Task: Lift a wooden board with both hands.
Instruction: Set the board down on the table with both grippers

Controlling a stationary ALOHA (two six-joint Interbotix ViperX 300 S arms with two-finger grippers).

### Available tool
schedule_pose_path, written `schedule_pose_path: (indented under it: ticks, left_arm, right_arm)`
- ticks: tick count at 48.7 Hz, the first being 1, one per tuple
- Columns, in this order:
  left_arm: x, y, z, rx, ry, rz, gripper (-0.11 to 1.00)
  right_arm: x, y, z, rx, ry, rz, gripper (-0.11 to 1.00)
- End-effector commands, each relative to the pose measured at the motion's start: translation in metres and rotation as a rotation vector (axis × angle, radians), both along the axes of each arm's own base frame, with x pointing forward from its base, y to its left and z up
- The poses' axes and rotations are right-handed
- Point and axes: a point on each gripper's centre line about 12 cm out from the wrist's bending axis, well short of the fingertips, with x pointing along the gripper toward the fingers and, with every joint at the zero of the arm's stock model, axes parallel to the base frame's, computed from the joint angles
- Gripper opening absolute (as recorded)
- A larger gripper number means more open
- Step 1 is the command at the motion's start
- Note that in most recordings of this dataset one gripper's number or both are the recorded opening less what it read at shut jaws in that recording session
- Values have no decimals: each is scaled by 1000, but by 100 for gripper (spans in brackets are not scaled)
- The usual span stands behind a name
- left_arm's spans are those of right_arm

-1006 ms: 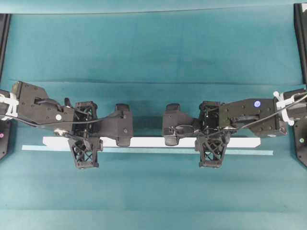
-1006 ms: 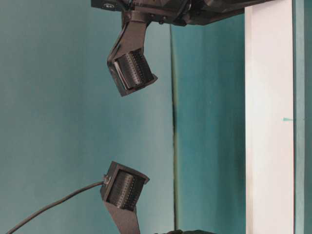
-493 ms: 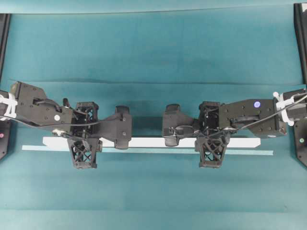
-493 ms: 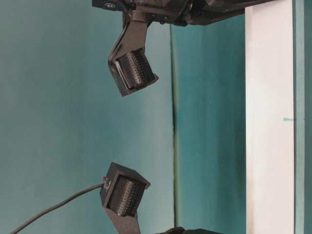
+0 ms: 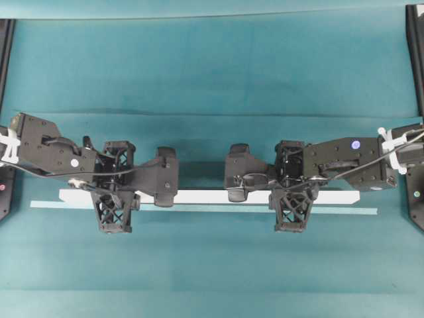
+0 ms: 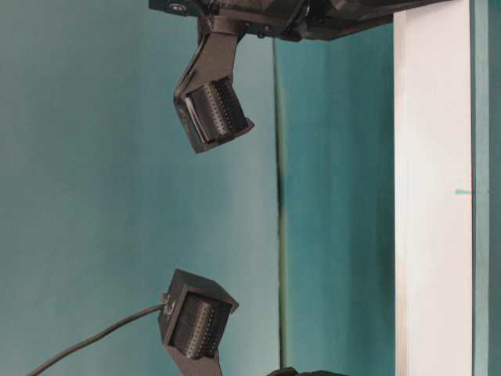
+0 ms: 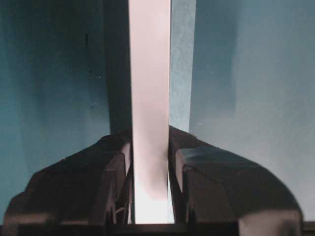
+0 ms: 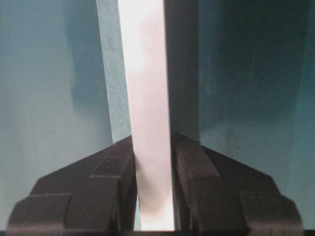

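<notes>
A long, narrow, flat white wooden board with angled ends [image 5: 205, 196] lies across the middle of the teal tabletop [image 5: 212, 66] in the overhead view, running from 9 o'clock to 3 o'clock. Just beside its 6 o'clock edge runs a thinner, longer pale teal strip [image 5: 199, 209], parallel to it and sticking out past both ends of the board.

The black left tool with lattice-patterned fingers [image 5: 114, 192] sits over the board toward its 9 o'clock end, one finger on the 12 o'clock side of the plank and the other on the 6 o'clock side. In the left wrist view the board [image 7: 150, 98] runs straight up between the two black fingers [image 7: 98, 182], whose inner faces lie against its long edges: the left tool [image 7: 150, 184] is pinching the board.

The black right tool of the same build [image 5: 291, 192] straddles the board toward the 3 o'clock end. In the right wrist view the plank [image 8: 146, 98] passes between its fingers [image 8: 110, 182] with both pads pressed to its sides, so the right tool [image 8: 153, 184] is likewise pinching the board, with the pale strip [image 8: 110, 73] showing alongside.

In the table-level view the board [image 6: 432, 196] stands as a white band at 3 o'clock, the teal strip [image 6: 479, 196] along its outer edge.
</notes>
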Motion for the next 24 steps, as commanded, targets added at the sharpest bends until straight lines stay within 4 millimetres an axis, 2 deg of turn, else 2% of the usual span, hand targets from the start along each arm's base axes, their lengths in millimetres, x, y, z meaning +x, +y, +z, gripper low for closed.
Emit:
schedule_pose_path:
  ticks: [1,3,6,12,15,17,20,24]
  left_arm:
    - [1,2,2,-3,-17,8,18]
    - [1,3,2,-3,-15,13,19]
    - [0,3,2,-3,-14,14,25]
    - [-2,3,0,-2,-12,8,61]
    - [-3,3,1,-1,-17,5,78]
    - [-3,3,1,1,-17,3,87]
    - [-5,3,0,-1,-12,5,97]
    - [-5,2,0,-1,-12,5,100]
  right_arm:
    - [4,4,-4,6,-10,-7,23]
    - [4,4,-4,6,-9,-7,25]
    - [3,4,-4,8,-5,-10,38]
    - [2,4,-5,8,1,-18,75]
    - [2,4,-5,9,0,-23,88]
    - [2,4,-5,8,-2,-25,93]
    - [3,4,-5,8,-4,-27,95]
    - [2,4,-5,8,-4,-29,94]
